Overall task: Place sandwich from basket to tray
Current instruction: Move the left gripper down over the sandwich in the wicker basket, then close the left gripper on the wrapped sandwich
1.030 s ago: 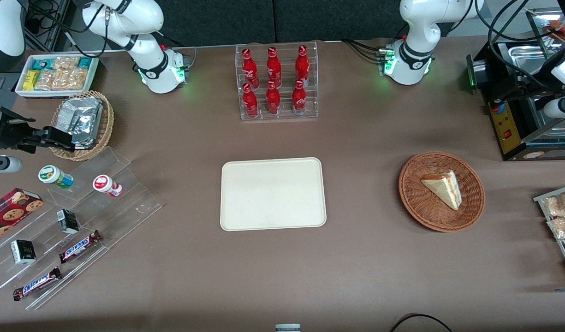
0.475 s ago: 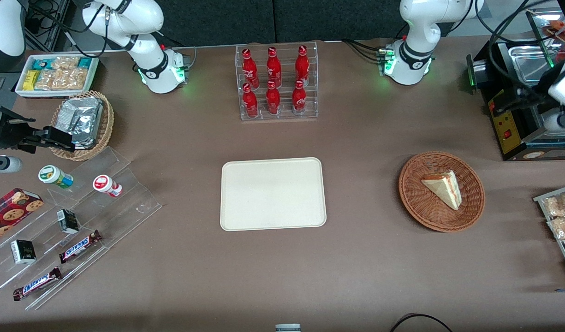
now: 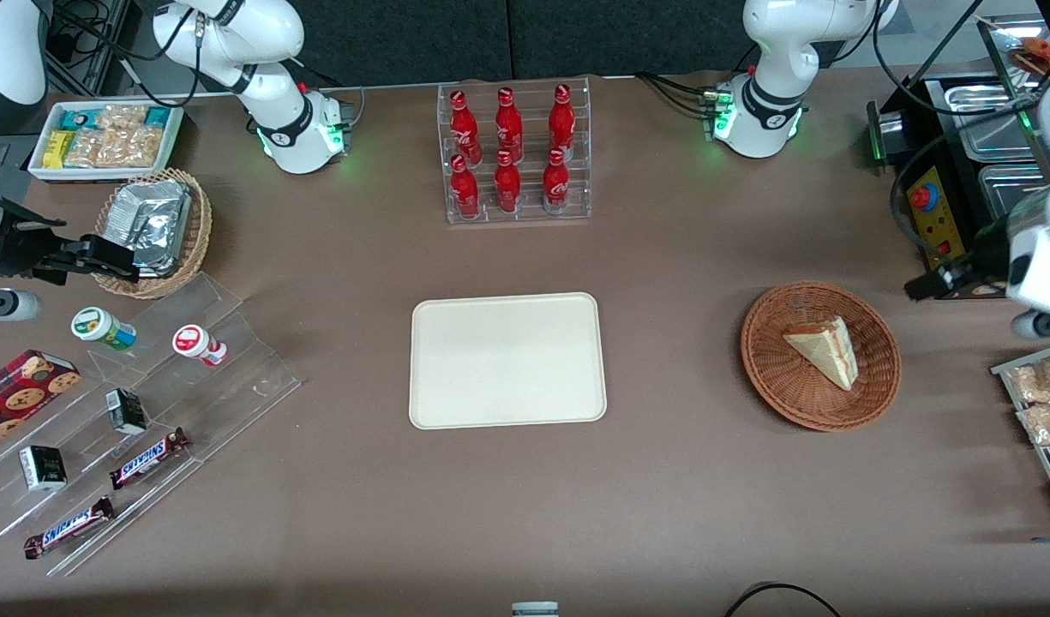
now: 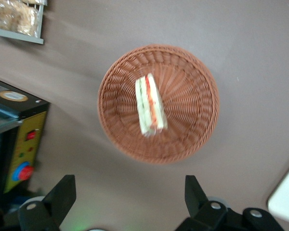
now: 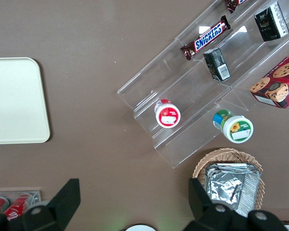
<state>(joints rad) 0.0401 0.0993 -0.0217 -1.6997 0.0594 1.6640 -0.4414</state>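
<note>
Claw (image 4: 125,202) of the left arm hangs in the air with its fingers (image 4: 62,192) spread wide, holding nothing, near the basket (image 4: 192,125) at the working arm's end of the worktop (image 3: 679,480). The sandwich (image 4: 149,105) lies in the middle of the basket. The tray (image 3: 507,360) sits well apart, at the worktop's middle.

Sandwich (image 3: 823,350): pale bread, red and green filling stripes. Basket (image 3: 773,377): reddish-brown weave. Tray (image 3: 507,360): plain cream. Gripper (image 4: 130,192): black, beside the basket.
</note>
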